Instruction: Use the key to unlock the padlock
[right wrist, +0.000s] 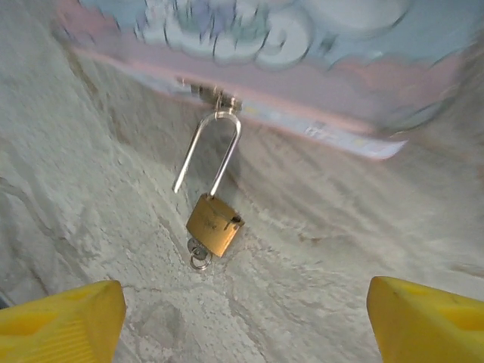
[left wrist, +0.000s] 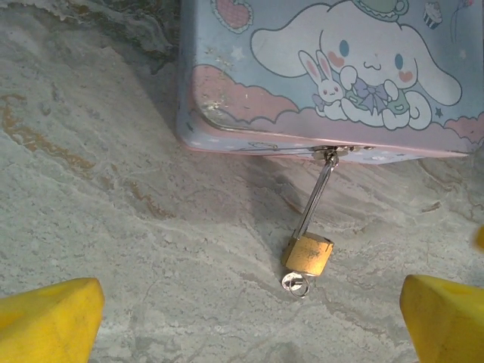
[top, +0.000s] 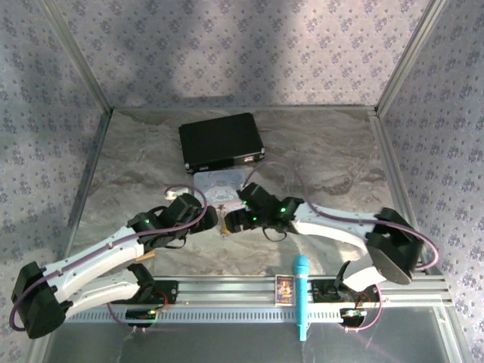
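Table [top: 340, 166] surface in the top external view is marbled grey, enclosed by patterned panels. A black box [top: 221, 141] lies toward the far side, and just nearer than it a pastel tin [top: 218, 189] is partly covered by the two wrists. The left arm [top: 113, 253] and the right arm [top: 340, 223] reach inward from the near edge, and their ends come close together at the tin's near side. A blue microphone-shaped item [top: 301, 295] and a small card [top: 284, 288] rest on the metal rail [top: 227, 287] at the near edge. In the left wrist view, the left fingers [left wrist: 53, 321] stand wide apart, one yellow tip in each lower corner, with nothing gripped and bare table between them. The padlock [left wrist: 308, 255] lies on the table ahead of them, just in front of the tin's side wall. Its silvery shackle [left wrist: 314, 197] runs up to the tin's hasp [left wrist: 330, 151] and hooks through it. The key [left wrist: 295, 283] shows as a small round silvery head touching the lower end of the brass body. In the right wrist view, the right fingers [right wrist: 60, 321] are spread wide and hold nothing. The padlock lies beyond the tips, clear of both. The shackle hangs from the hasp: one leg enters the body, while the other ends free, apart from the body. The key's ringed head sits at the body's lower end. The tin is blurred in this view.
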Tool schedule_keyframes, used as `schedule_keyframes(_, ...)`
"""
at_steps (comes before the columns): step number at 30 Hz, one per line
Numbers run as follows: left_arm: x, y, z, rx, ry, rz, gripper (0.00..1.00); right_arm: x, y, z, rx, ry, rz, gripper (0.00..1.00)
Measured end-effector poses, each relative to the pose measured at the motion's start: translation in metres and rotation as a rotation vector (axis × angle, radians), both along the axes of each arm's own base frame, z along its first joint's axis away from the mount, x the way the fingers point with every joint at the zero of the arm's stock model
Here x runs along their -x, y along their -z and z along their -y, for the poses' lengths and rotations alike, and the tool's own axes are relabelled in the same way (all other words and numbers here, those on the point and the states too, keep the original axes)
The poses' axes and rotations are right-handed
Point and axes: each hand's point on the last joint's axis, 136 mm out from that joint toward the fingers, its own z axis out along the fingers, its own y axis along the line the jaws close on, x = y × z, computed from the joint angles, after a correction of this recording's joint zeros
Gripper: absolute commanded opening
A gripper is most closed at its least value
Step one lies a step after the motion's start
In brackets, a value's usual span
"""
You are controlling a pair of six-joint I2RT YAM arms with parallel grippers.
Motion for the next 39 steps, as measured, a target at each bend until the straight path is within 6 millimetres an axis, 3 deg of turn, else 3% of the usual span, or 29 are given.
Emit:
schedule_keyframes(6, 0.005, 0.008, -0.004, 0.032, -0.013, -0.025, 1.00, 0.000, 0.033, -0.030, 0.041, -0.011, -0.053, 0.71)
schedule_keyframes(18, 0.009, 0.018, -0.007, 0.066, -0.035, -0.039, 1.00, -0.004, 0.059, -0.042, 0.064, 0.011, -0.091, 0.57)
schedule_keyframes(22, 0.008, 0.018, -0.007, 0.070, -0.039, -0.037, 1.00, -0.003, 0.060, -0.044, 0.067, 0.007, -0.090, 0.52)
schedule_keyframes(39, 0.009, 0.021, -0.009, 0.072, -0.057, -0.045, 1.00, -0.002, 0.060, -0.048, -0.013, 0.060, -0.092, 0.18)
